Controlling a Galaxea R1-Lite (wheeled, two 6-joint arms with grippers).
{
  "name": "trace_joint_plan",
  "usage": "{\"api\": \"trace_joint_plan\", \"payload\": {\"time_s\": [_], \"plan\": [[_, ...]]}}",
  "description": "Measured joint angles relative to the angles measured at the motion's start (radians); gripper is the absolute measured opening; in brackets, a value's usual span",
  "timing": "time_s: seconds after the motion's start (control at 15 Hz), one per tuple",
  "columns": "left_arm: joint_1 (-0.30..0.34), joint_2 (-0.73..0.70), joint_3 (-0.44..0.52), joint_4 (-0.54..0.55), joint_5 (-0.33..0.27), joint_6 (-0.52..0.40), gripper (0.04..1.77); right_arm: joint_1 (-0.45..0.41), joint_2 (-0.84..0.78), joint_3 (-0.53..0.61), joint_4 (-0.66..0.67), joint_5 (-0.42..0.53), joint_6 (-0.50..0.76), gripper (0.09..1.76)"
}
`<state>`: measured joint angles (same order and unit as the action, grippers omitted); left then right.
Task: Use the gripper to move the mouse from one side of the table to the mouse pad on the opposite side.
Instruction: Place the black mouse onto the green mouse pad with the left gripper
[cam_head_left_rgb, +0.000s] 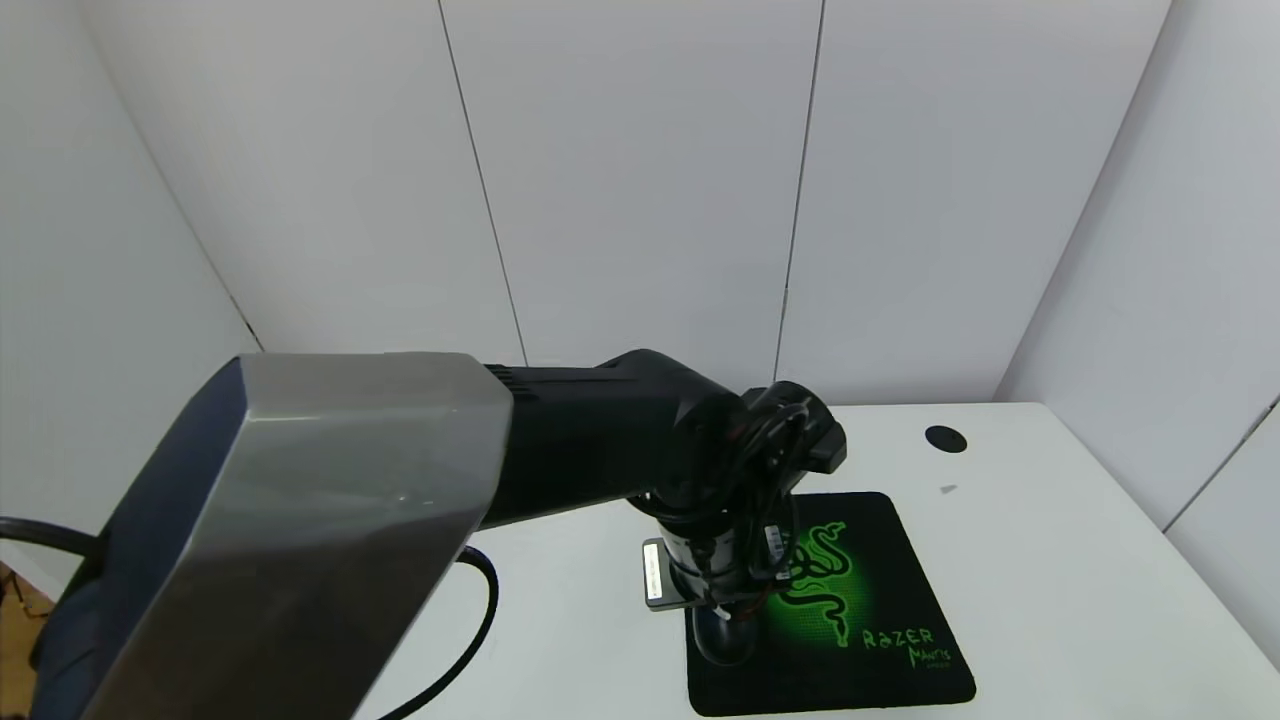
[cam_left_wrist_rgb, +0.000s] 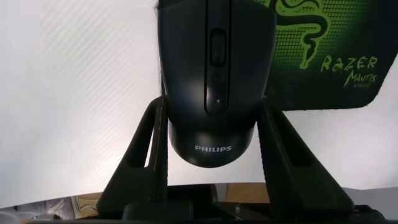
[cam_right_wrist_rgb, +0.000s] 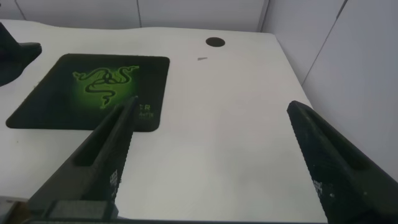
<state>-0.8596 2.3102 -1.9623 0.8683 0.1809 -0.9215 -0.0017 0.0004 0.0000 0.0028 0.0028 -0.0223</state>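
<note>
My left gripper reaches across the white table and points down at the left edge of the black mouse pad with the green snake logo. It is shut on the glossy black mouse. In the left wrist view the mouse, lettered PHILIPS, sits between both fingers, its front over the pad and its back over white table. It does not touch the pad. My right gripper is open and empty over bare table to the right of the pad.
A round black grommet lies on the table behind the pad's right side; it also shows in the right wrist view. White wall panels close off the back and right. My left arm's silver-grey shell fills the left foreground.
</note>
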Motion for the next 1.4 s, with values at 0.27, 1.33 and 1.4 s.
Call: {"api": "trace_joint_plan", "payload": {"time_s": [0.27, 1.33, 1.4], "plan": [[-0.055, 0.048, -0.033, -0.016, 0.033, 0.007, 0.89, 0.0, 0.0, 0.0, 0.0, 0.0, 0.0, 1.71], [-0.12, 0.189, -0.036, -0.207, 0.203, -0.087, 0.89, 0.0, 0.0, 0.0, 0.0, 0.0, 0.0, 1.71], [-0.12, 0.197, -0.036, -0.209, 0.209, -0.087, 0.89, 0.0, 0.0, 0.0, 0.0, 0.0, 0.0, 1.71]]}}
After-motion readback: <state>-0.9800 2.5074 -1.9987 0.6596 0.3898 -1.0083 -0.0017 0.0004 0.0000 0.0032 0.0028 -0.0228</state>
